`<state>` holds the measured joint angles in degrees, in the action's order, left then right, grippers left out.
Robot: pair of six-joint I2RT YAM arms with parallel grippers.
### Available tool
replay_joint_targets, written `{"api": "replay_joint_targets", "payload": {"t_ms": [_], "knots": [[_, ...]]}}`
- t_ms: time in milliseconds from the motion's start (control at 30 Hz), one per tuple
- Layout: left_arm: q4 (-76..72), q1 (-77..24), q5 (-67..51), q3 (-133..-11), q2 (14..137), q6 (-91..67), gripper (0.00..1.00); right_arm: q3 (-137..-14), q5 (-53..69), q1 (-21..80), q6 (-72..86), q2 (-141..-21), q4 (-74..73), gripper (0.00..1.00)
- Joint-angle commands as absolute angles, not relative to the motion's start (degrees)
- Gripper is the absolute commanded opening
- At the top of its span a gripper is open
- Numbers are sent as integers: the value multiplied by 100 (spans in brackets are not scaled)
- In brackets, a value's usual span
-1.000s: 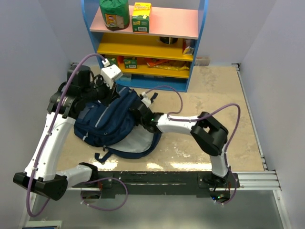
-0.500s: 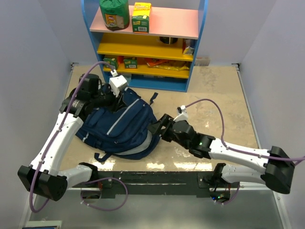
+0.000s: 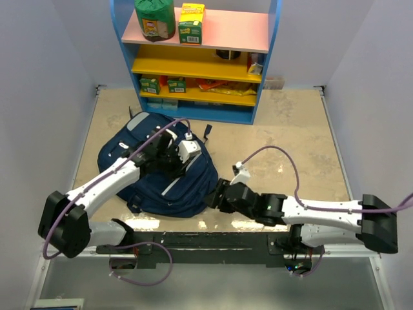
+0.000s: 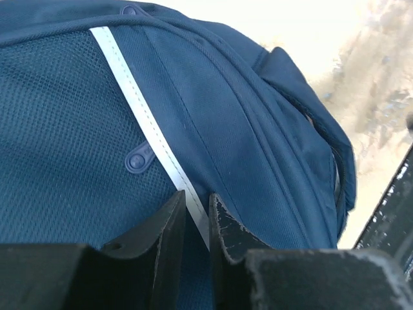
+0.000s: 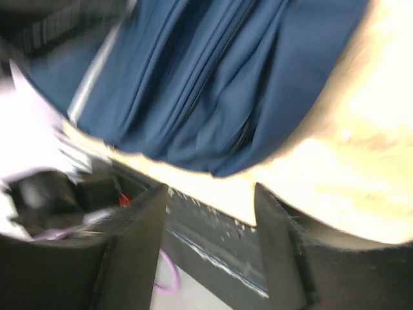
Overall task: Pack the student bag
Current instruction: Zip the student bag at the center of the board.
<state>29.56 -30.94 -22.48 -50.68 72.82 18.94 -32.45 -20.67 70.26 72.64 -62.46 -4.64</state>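
Top external: student bag [image 3: 190, 187] on table [image 3: 290, 123] (contents hidden).

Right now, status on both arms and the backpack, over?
Left gripper: jaws nearly together over the light stripe of the large navy blue fabric backpack, grip unclear. Right gripper: jaws open, empty, beside backpack's near edge. Nothing seen blocking either arm.
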Motion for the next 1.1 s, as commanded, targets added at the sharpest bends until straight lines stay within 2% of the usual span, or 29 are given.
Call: {"api": "replay_joint_targets", "payload": {"t_ms": [0,133,267,400,467,500,600,667,733,833,867,933,967,1067], "knots": [[2444,-3146,-2294,-5290,7725,1863,25,-4033,-2636,7602,7312,-7194,-894,63],[2276,-3146,-2355,-5746,8059,1837,24,-4543,-2663,7752,7470,-8145,-1168,69],[2285,-3146,-2566,-6318,8472,1653,24,-4729,-3047,7752,7655,-8674,-1441,67],[2364,-3138,-2751,-6828,8368,1477,25,-4474,-3164,7157,7892,-8684,-1484,44],[2653,-3129,-2760,-7223,8210,1546,27,-4263,-3103,6726,7998,-8465,-1555,4],[2759,-3120,-2742,-7355,8139,1608,27,-4193,-3103,6262,8024,-8342,-1643,0],[3005,-3015,-2698,-7637,7727,1845,27,-4017,-3155,5435,7421,-7727,-1468,0],[3365,-2884,-3125,-7647,7429,2196,33,-4148,-3225,5055,7147,-7559,-1520,0],[4021,-2848,-3199,-7585,7427,2636,41,-4429,-3217,4589,6725,-7628,-1591,0],[4656,-2856,-3173,-7287,7331,3137,42,-4956,-3006,4482,6127,-7988,-1792,2],[4658,-2856,-3042,-7130,7200,3251,42,-5027,-2841,4491,5987,-8137,-1828,13],[4360,-2883,-2927,-6523,6736,3523,43,-5028,-2576,4570,5836,-8191,-1916,23],[4272,-2926,-2814,-6339,6593,3646,43,-4966,-2558,4623,5810,-8148,-1925,32],[3990,-3014,-2593,-5670,6223,3981,44,-4466,-2462,4904,5783,-7561,-1593,46]]}}
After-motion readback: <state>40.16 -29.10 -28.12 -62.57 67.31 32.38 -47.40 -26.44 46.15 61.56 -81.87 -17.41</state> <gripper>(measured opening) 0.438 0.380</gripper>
